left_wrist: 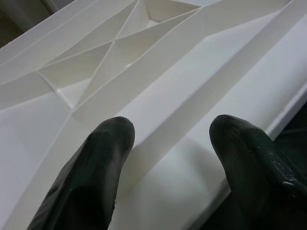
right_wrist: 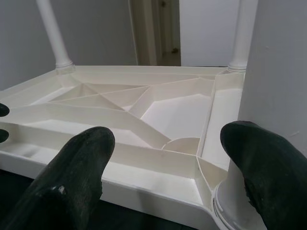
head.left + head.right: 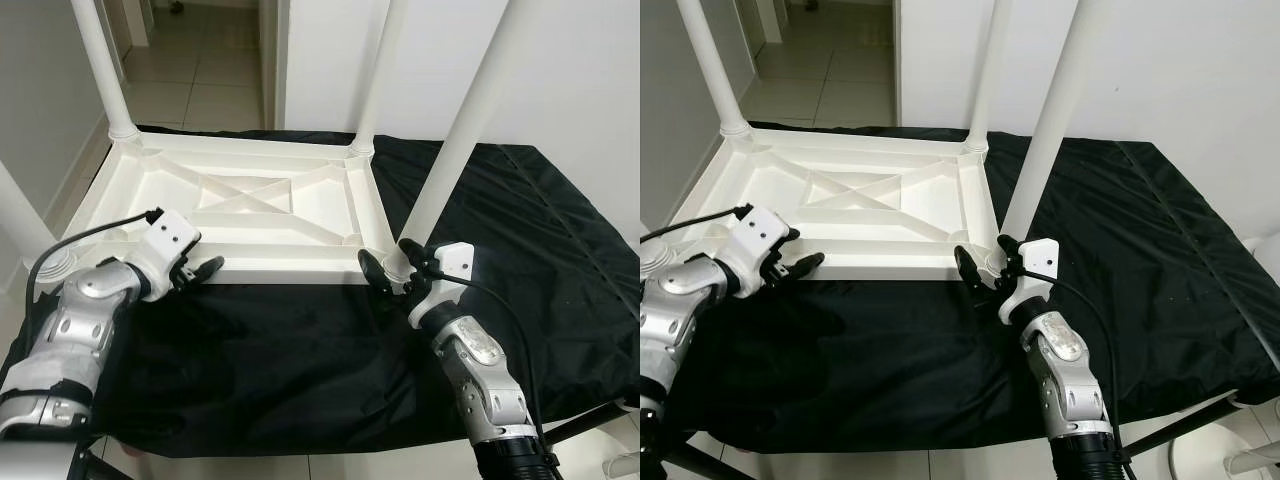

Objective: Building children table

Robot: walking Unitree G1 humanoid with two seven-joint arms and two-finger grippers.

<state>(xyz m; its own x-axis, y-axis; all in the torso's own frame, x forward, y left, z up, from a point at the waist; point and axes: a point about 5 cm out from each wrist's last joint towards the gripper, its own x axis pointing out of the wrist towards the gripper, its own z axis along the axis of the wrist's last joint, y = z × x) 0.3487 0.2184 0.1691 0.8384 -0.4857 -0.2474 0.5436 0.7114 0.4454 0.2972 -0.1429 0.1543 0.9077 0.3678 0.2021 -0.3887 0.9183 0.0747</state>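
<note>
A white plastic children's table (image 3: 245,195) lies upside down on a black cloth, ribbed underside up. Three legs stand in its corner sockets: far left leg (image 3: 100,60), far right leg (image 3: 380,70) and near right leg (image 3: 460,140). A fourth leg (image 3: 18,225) shows at the near left corner. My left gripper (image 3: 200,270) is open at the table's near rim, its fingers (image 1: 96,163) just above the rim's white ribs. My right gripper (image 3: 388,265) is open at the base of the near right leg (image 2: 278,57), one finger on each side of the socket.
The black cloth (image 3: 300,350) covers a platform that ends close in front of me and at the right. A white wall (image 3: 580,60) stands behind it. A tiled corridor (image 3: 200,60) opens at the back left. Cables run along both forearms.
</note>
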